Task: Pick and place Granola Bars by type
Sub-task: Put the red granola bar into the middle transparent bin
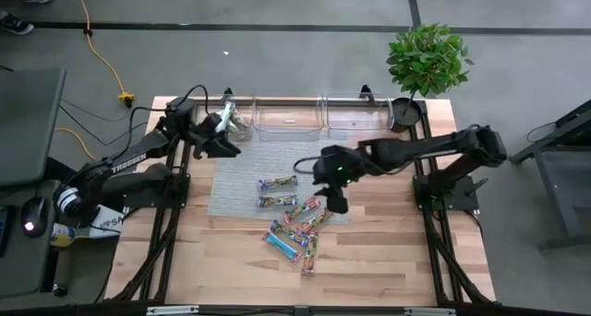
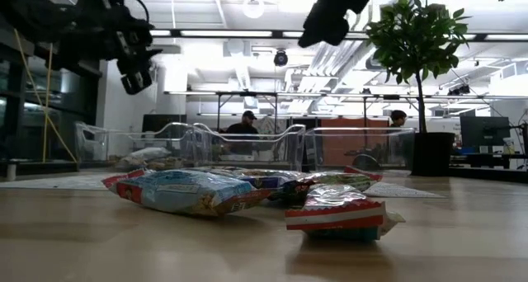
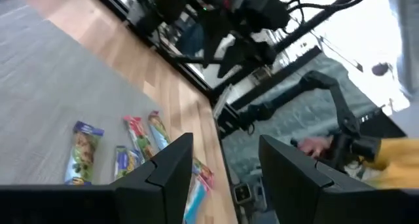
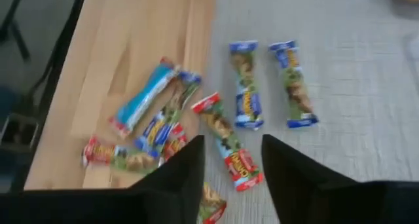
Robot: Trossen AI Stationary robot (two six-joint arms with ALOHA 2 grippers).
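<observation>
Several granola bars lie flat on the table. Two blue-ended ones (image 1: 277,182) (image 1: 277,201) rest side by side on the grey mat. A loose pile (image 1: 305,216) straddles the mat's near edge, with a red-ended bar (image 1: 284,245) nearest the front. My right gripper (image 1: 334,200) hovers open above the pile's right side. In its wrist view the fingers (image 4: 232,166) stand either side of a red-ended bar (image 4: 229,149) well below them. My left gripper (image 1: 222,124) is open, raised beside the left clear bin (image 1: 242,105); something pale lies in that bin (image 2: 148,156).
Three clear bins stand in a row at the far edge: left, middle (image 1: 288,116) and right (image 1: 355,114). A potted plant (image 1: 425,57) sits at the far right corner. Bare wood lies left and right of the pile. People sit in the room beyond (image 2: 243,125).
</observation>
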